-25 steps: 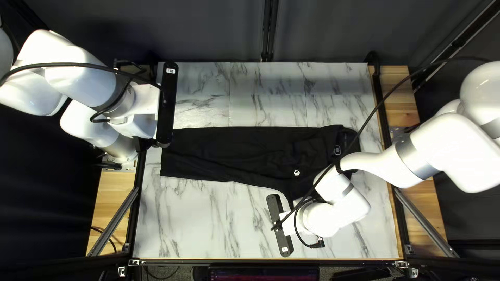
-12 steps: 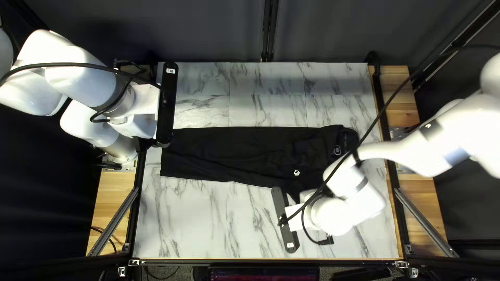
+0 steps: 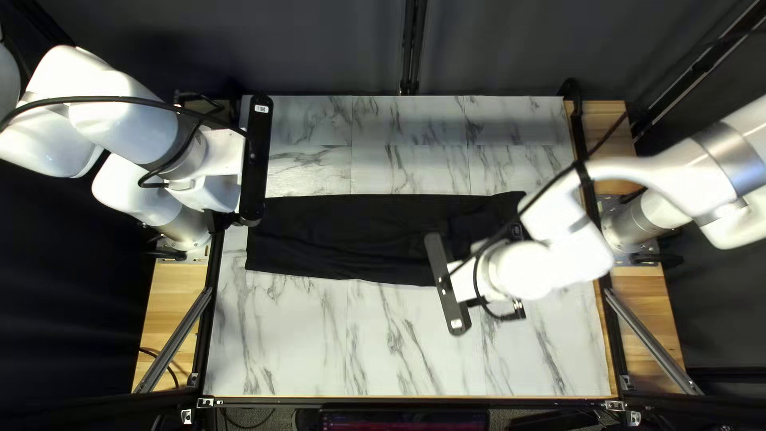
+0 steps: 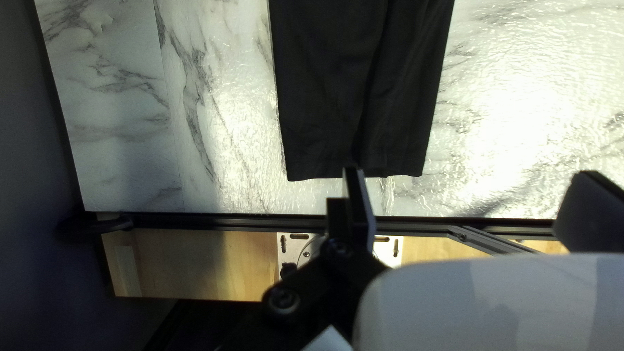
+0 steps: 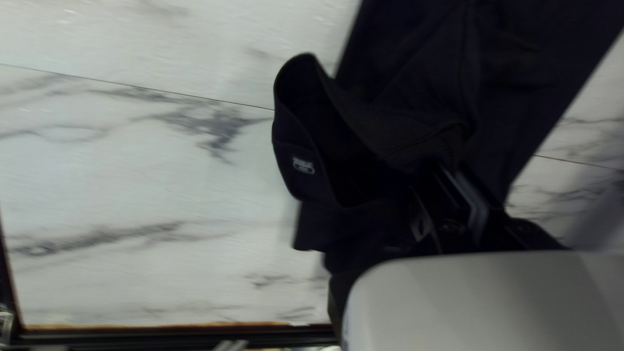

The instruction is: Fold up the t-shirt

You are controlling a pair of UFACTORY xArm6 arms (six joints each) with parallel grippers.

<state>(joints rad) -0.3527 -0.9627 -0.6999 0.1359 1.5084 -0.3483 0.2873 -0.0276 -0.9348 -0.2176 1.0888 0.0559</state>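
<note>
The black fabric t-shirt (image 3: 359, 239) lies mid-table on the white marbled tabletop (image 3: 389, 347) as a long left-to-right strip (last lengthwise fold still under way). The right gripper (image 5: 446, 175) pinches what seems its collar end, raised; the left gripper (image 4: 470, 190) gapes empty near the hem. Crosswise folds remain.

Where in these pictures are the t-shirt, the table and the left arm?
t-shirt (image 3: 359, 233), top left view, middle of the flat black cloth.
table (image 3: 335, 341), top left view, bare marble nearer than the t-shirt.
left arm (image 3: 125, 129), top left view, on a large white link.
</note>
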